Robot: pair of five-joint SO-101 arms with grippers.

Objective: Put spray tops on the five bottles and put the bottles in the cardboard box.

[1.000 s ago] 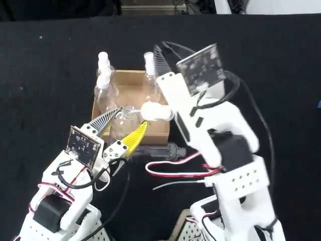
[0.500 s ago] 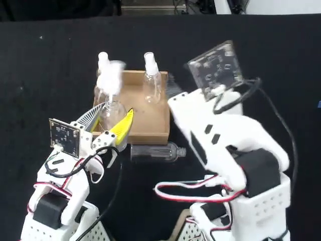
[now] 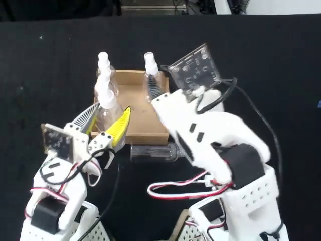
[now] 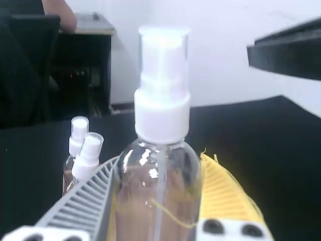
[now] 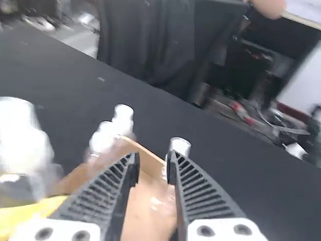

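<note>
Black table point(image 3: 50, 60) carrying cardboard box point(image 3: 143, 135). Left gripper point(image 3: 113, 108) clamping upright capped bottle point(image 3: 105, 90) at box's near-left corner; left wrist view showing dip tube point(image 4: 159, 201) inside. Right gripper point(image 5: 151, 158) hovering above box, jaws slightly apart, gripping nothing. High view showing uncapped bottle point(image 3: 150, 152) lying on table along box's near edge.

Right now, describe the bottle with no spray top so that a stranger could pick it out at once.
Find the cardboard box in the middle of the black table. Just outside the wall nearest the robot arms, a clear bottle lies on its side. The other bottles stand upright with white spray tops; this one lies flat with a bare neck.
</note>
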